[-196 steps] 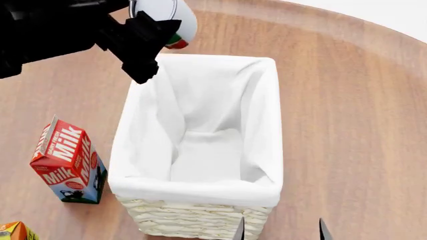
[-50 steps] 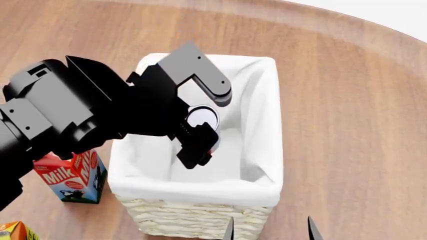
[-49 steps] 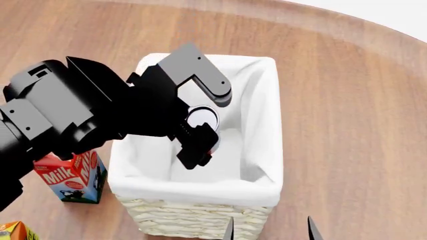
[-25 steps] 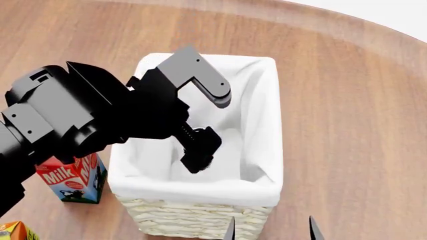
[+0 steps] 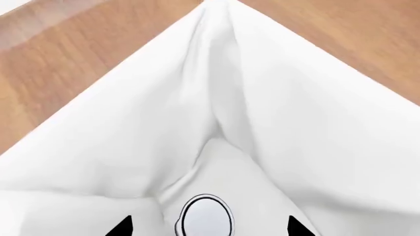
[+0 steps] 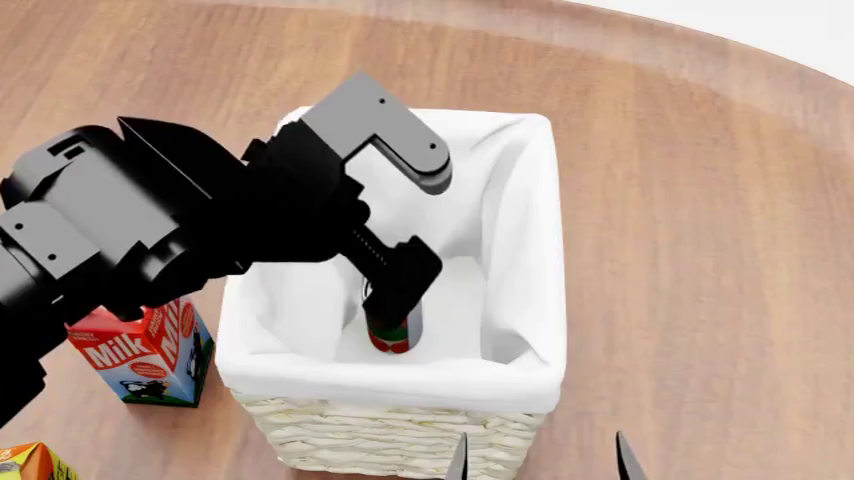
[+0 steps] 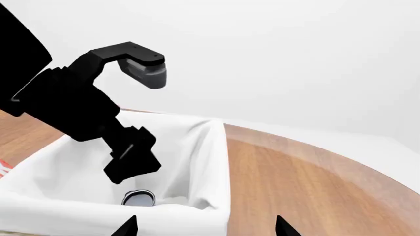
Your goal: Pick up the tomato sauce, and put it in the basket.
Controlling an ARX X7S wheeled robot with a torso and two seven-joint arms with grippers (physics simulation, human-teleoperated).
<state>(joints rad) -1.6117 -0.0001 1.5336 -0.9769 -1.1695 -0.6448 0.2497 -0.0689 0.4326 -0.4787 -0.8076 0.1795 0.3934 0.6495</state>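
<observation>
The tomato sauce (image 6: pixel 390 336) stands upright on the cloth floor inside the basket (image 6: pixel 387 375), its red and green label showing below my left arm. In the left wrist view its silver-white top (image 5: pixel 205 219) lies below and between the spread fingertips of my left gripper (image 5: pixel 208 229), which is open and not touching it. That gripper (image 6: pixel 391 285) hangs over the basket's near half. The right wrist view shows the can (image 7: pixel 139 198) deep in the basket (image 7: pixel 196 216). My right gripper (image 6: pixel 539 463) is open at the basket's near side, holding nothing.
A red milk carton (image 6: pixel 140 355) stands left of the basket, partly behind my left arm. An orange carton corner (image 6: pixel 27 462) shows at the lower left edge. The round wooden table (image 6: pixel 694 250) stretches to the right, its edge curving at the top right.
The can was held high in my left gripper over the basket. The fingers have spread and the can now rests on the basket floor. The left arm has shifted slightly up and left.
</observation>
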